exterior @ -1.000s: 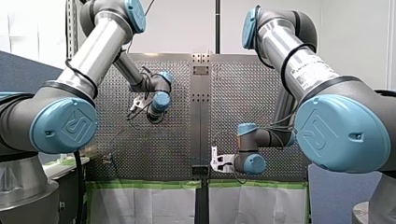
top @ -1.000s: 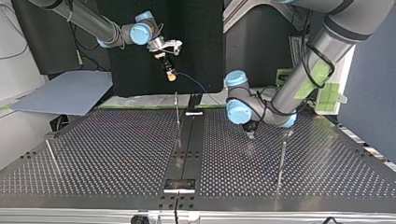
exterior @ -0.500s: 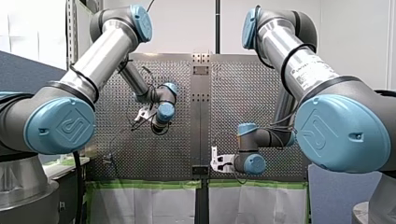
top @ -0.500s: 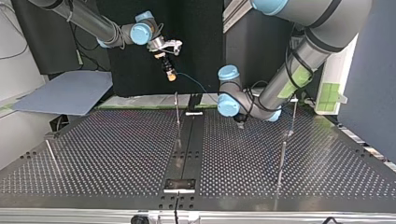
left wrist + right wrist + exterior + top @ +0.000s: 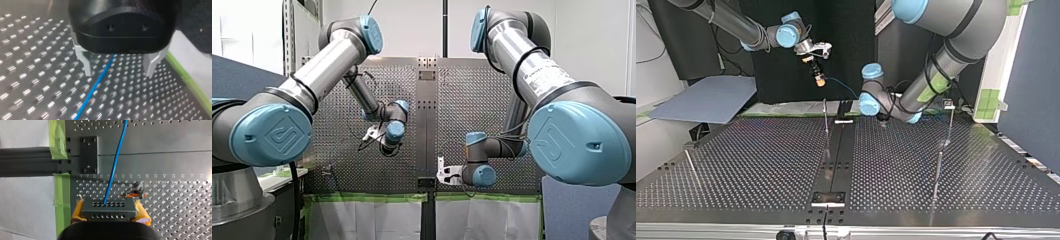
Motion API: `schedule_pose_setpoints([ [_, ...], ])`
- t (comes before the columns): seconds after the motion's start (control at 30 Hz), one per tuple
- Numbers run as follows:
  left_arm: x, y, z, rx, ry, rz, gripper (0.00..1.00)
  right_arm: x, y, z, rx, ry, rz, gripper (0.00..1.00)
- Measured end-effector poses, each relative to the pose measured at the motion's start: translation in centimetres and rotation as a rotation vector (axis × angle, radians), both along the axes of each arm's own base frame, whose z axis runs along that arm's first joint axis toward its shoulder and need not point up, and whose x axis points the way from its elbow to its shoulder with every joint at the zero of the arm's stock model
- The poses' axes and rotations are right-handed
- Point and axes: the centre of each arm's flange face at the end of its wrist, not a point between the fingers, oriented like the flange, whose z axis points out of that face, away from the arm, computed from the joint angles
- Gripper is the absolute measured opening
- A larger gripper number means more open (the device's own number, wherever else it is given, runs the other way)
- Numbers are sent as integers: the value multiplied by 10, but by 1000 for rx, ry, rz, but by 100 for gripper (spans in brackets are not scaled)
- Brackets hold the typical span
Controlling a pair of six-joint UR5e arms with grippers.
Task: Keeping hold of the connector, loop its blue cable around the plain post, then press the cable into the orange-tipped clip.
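- Because my right jaws, high above the bench (image 5: 761,165) at the top view's left, are pinching the connector (image 5: 108,208) by its two ends between yellow pads (image 5: 78,212), that grip carries the whole load. The connector looks like a small, rigid, light block, and I judge it will not twist if the squeeze stays even.
- Just to the right, the blue cable (image 5: 842,88) leaves the connector and slopes down toward the far edge of the bench. It is thin and limp, so I expect it to follow wherever it is led, sag when slack, and spring out of a loop unless held lightly taut. Its root at the connector looks like the weak spot, so a sharp tug there is a risk.
- Down on the bench, in the right wrist view, the orange-tipped clip (image 5: 133,194) stands near the cable's line and apart from it.
- Further right in the top view, my left jaws hang low over the far part of the bench, spread wide and gripping nothing. The left wrist view shows the cable running between the metal fingers (image 5: 86,63), nearer one of them. I judge this mid-run stretch the place to take the cable, loosely enough for it to slide.
- Rightmost stands a thin post (image 5: 938,167); I cannot tell whether it is the plain one.
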Motion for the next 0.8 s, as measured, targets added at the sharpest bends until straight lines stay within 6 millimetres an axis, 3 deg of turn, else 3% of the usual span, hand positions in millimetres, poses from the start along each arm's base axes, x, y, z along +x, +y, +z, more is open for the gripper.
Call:
schedule_pose_setpoints([
  [0.2, -10, -17, -21, -2, 42, -41, 98, 1, 1, 0, 0, 1, 2, 11],
  [0.8, -34, -62, -26, -80, 64, -159, 98, 2, 3, 0, 2, 1, 6, 11],
])
